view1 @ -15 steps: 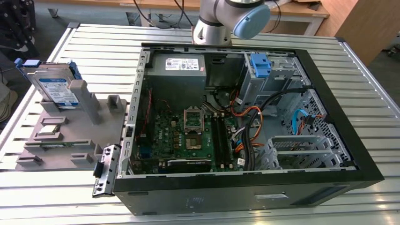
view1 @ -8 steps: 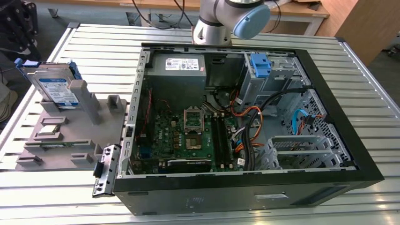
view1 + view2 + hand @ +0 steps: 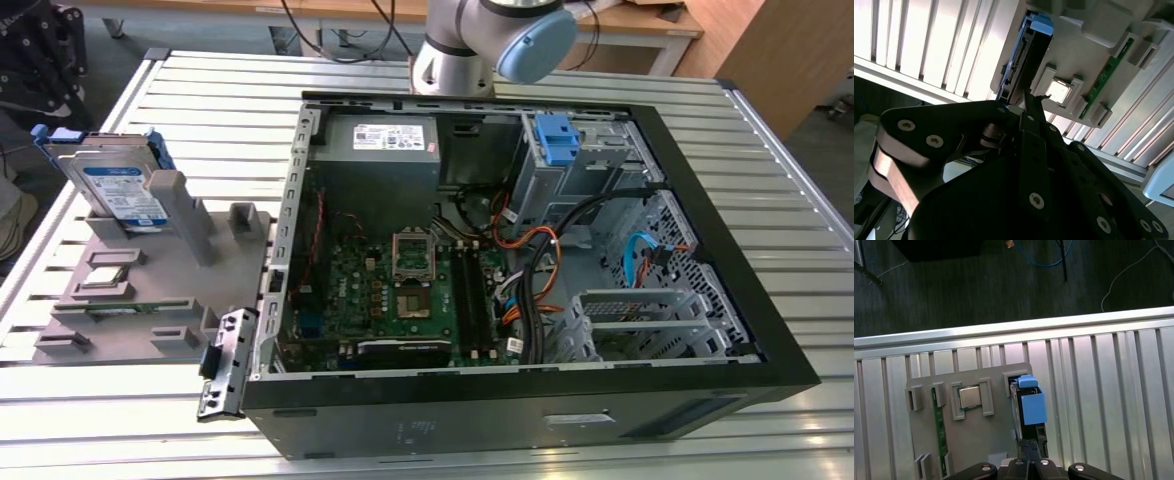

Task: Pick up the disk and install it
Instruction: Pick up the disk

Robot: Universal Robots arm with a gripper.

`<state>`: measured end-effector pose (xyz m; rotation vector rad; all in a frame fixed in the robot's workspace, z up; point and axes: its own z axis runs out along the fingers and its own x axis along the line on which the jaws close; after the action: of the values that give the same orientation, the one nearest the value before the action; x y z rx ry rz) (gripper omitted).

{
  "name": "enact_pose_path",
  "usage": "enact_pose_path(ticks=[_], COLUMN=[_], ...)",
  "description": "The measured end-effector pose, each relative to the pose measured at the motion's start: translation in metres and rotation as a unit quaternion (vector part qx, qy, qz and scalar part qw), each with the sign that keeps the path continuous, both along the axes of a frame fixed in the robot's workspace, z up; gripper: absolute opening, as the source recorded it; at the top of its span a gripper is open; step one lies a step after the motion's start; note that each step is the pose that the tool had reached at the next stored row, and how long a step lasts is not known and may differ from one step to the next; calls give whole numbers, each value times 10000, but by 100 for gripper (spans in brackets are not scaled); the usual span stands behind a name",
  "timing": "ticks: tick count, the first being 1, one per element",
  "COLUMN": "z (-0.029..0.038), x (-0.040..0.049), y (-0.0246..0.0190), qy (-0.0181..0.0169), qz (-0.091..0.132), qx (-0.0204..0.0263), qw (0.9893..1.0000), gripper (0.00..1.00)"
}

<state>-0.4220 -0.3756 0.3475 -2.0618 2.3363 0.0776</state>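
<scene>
Slatted metal table (image 3: 747, 130). Disk (image 3: 123, 190) stands on edge in grey holder (image 3: 147, 300), beside open computer case (image 3: 534, 385). Gripper (image 3: 1029, 445) hangs above disk, fingers together, empty (both wrist views agree). Risk: lowered like this, it would likely strike and tip the disk.

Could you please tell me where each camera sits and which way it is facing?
Exterior view: high off the arm, looking down on the open computer case, with the grey holder and the disk at the exterior view's left; the arm shows behind the case.
First wrist view: on the wrist, looking down past the hand onto the disk's edge.
Second wrist view: behind the hand, looking along it at the disk.
All three share disk and holder.
</scene>
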Motion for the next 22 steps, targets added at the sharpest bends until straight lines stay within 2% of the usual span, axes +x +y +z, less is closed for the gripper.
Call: enact_pose_path(ticks=[3,8,20,22], z=[-14,-48,-57,-60], x=[5,8,9,9], y=[18,24,23,23], qy=[-1,1,1,14], qz=[0,0,0,0], qx=[0,0,13,14], qw=[10000,10000,10000,10000], gripper=[11,11,11,11])
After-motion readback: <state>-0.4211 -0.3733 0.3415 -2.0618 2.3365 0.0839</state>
